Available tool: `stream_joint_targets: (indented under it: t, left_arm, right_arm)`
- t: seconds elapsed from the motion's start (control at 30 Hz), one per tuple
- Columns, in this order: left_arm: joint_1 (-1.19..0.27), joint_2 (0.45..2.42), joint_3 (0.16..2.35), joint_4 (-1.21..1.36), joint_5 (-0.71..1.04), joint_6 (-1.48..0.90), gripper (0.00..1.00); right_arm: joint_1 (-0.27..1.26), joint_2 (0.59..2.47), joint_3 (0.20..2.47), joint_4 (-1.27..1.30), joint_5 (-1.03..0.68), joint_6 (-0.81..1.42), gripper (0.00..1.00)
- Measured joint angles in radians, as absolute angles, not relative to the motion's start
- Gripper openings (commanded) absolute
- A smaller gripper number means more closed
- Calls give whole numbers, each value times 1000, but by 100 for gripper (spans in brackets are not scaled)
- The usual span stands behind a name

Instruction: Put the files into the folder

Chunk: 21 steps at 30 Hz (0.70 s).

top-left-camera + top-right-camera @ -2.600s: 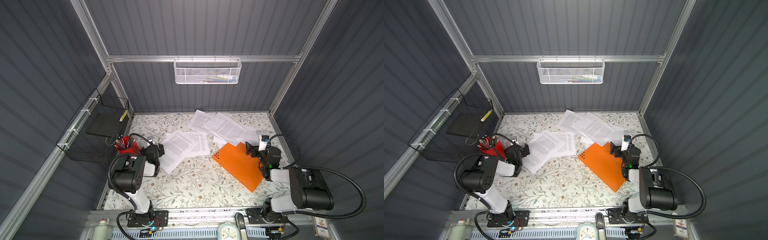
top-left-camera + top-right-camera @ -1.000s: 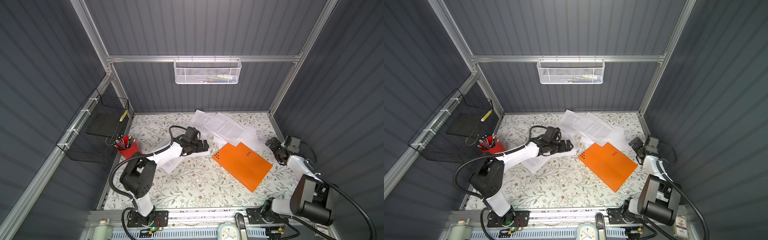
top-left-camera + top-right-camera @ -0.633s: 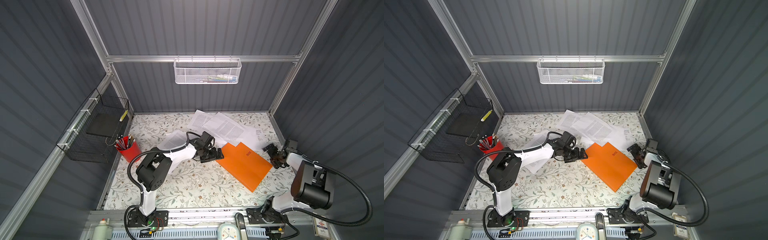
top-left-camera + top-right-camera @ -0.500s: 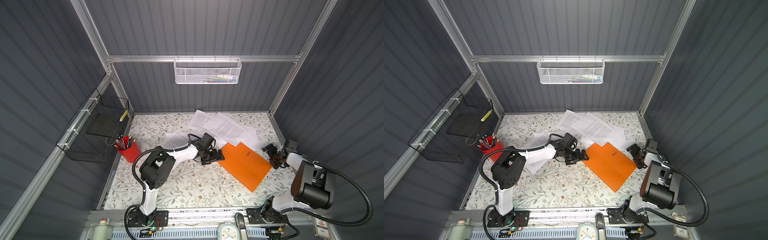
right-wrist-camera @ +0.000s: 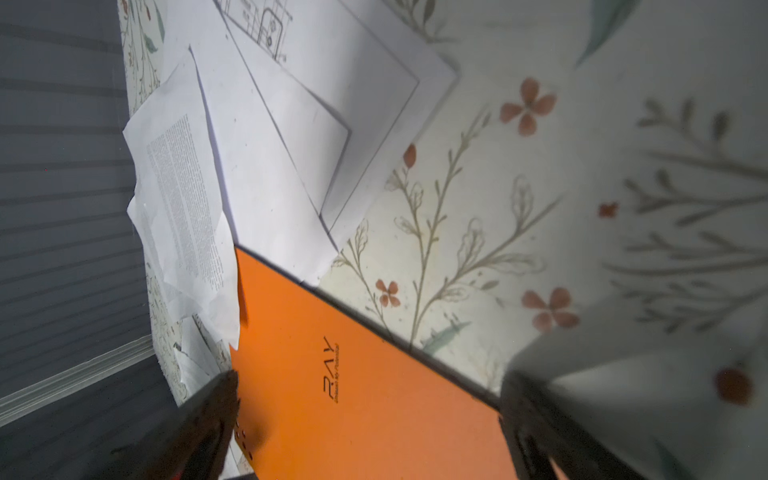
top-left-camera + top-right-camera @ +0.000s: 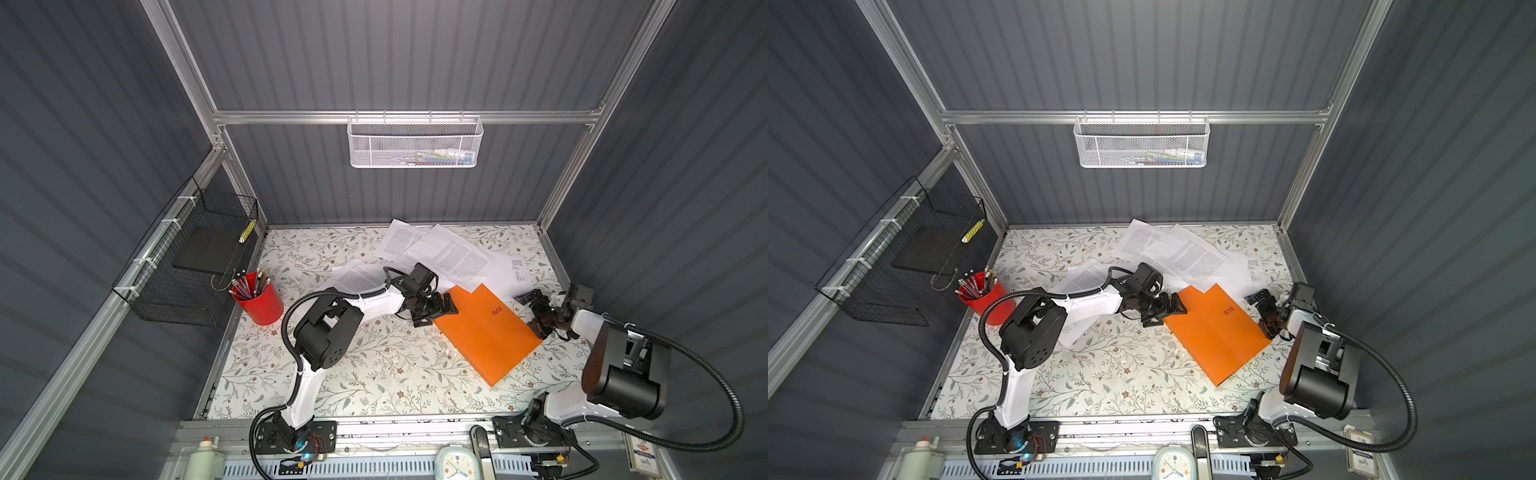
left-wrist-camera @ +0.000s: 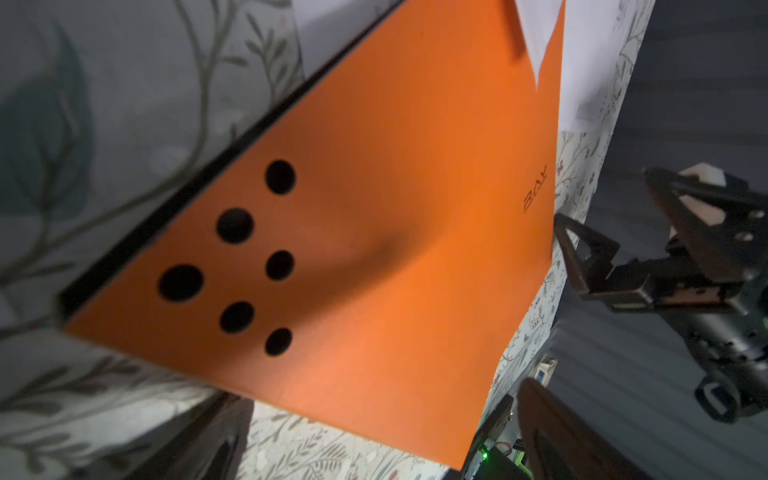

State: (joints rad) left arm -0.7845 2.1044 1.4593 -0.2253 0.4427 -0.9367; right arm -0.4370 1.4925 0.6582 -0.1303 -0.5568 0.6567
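2 arms, same look. Left arm (image 6: 307,386): white tube parts, big black round joints, black ribbed cable (image 6: 285,328) by its side. Its base (image 6: 328,432): black plate w/ tiny blue light & red wires. Right arm (image 6: 623,361): white & black too, fat black hose (image 6: 741,415). Left end effector (image 6: 436,313) & right end effector (image 6: 534,316): black, triangle-shaped fingers, small screws (image 7: 744,237).

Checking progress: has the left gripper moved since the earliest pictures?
Yes. The left gripper went from beside the red pencil cup rightward to the dotted corner of the orange folder, jaws open.
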Motion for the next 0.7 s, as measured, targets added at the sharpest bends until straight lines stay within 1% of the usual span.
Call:
stream_joint_targets:
  t: [0.07,0.17,0.37,0.53,0.7]
  left_arm:
    - [-749,2109,1470,-236,443,-936,100]
    - [-682,2127,1507,-260,443,-918,100]
    - [-562,2207,1647,-341,452,-828,100]
    - [-524,2252,1768,-443,459,-720,100]
    - [-525,2192,1774,-547,395,-620,100]
  right_arm:
    - [-424,1464,624,-123,-585,678,99]
    - [-363,1430,586,-113,-607,713,99]
    - [-126,1401,538,-44,-607,818,99]
    - [35,1392,534,-29,-571,884,99]
    - [57,1401,598,-110,-480,831,99]
